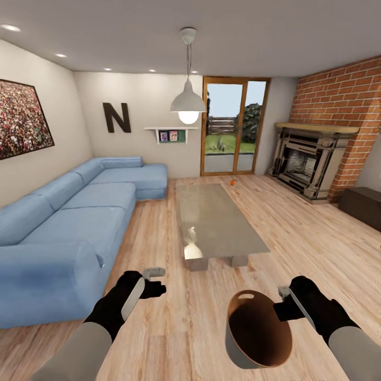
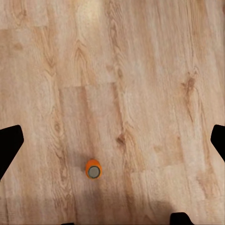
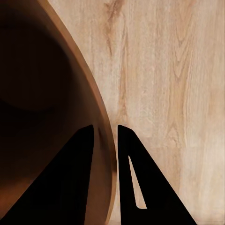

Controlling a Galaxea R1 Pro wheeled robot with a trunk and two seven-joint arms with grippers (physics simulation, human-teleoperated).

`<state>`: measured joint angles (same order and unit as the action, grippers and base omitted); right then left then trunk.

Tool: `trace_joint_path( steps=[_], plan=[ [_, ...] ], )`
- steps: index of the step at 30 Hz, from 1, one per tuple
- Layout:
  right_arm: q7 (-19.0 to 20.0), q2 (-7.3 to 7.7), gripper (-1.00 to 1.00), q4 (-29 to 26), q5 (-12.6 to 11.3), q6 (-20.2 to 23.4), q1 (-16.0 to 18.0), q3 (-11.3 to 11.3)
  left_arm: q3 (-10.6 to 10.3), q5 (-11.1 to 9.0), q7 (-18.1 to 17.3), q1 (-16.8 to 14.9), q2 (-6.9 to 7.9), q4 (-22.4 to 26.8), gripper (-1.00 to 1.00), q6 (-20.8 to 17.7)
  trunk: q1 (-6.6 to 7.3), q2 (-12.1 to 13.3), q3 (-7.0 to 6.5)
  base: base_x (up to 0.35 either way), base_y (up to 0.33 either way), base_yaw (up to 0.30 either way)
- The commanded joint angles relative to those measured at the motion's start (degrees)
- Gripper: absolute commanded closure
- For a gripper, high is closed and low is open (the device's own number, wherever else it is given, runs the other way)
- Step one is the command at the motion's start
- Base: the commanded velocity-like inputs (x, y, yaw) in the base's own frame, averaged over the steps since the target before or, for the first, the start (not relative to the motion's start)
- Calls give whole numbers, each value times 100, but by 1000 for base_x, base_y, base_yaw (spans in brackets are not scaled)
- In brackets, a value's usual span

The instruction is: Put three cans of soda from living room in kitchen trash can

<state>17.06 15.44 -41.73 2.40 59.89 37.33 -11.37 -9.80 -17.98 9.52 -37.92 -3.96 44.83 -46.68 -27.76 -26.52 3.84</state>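
Head view, room: living room with a light-blue corner sofa [image 1: 69, 211], a glass-topped low bench [image 1: 214, 219], a white pendant lamp [image 1: 188, 100] and a black letter N [image 1: 116, 117] on the wall.
Head view, container: small round tapered wastebasket, grey outside and tan wood-coloured inside [image 1: 259, 330], held low over the plank floor [image 1: 317, 227] at the robot's right side, mouth tipped toward the camera. The part of the interior that shows holds nothing; the bottom is in shadow.
Head view, right tool [image 1: 283, 302]: at the basket's rim, carrying it. Judged reason: the bin is brought along so the cans can be dropped in where they lie.
Head view, left tool [image 1: 154, 280]: held forward over the floor beside the sofa, nothing between its fingers; how wide it stands cannot be told here.
Head view, can: one small orange-red soda can [image 1: 232, 182] on the floor beyond the bench's far end, near the glazed door, well apart from the robot.
Left wrist view, tool: dark fingertips [image 2: 10, 143] at opposite edges of the picture, spread wide, gripping nothing.
Left wrist view, can: one upright orange-red can with a grey top [image 2: 93, 169] standing on the floor planks between and below the fingers, untouched. Judged next pick.
Right wrist view, tool: two black fingers [image 3: 133, 183] closed onto the basket's thin wall [image 3: 105, 154], one inside, one outside.
Right wrist view, contents: dark brown interior, nothing seen in it.
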Motion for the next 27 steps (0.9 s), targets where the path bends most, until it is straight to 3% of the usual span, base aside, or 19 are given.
trace_joint_path(
  steps=[1,27],
  plan=[
    [17,-1,100,-1,-104,11,3,3,-2,2,2,0,0,0,-100,0,0,-1,-1,74,30,-48],
    [1,0,100,-207,-107,11,3,44,-40,5,6,0,-7,-1,-100,3,0,-1,-31,22,-4,-5]
  ],
)
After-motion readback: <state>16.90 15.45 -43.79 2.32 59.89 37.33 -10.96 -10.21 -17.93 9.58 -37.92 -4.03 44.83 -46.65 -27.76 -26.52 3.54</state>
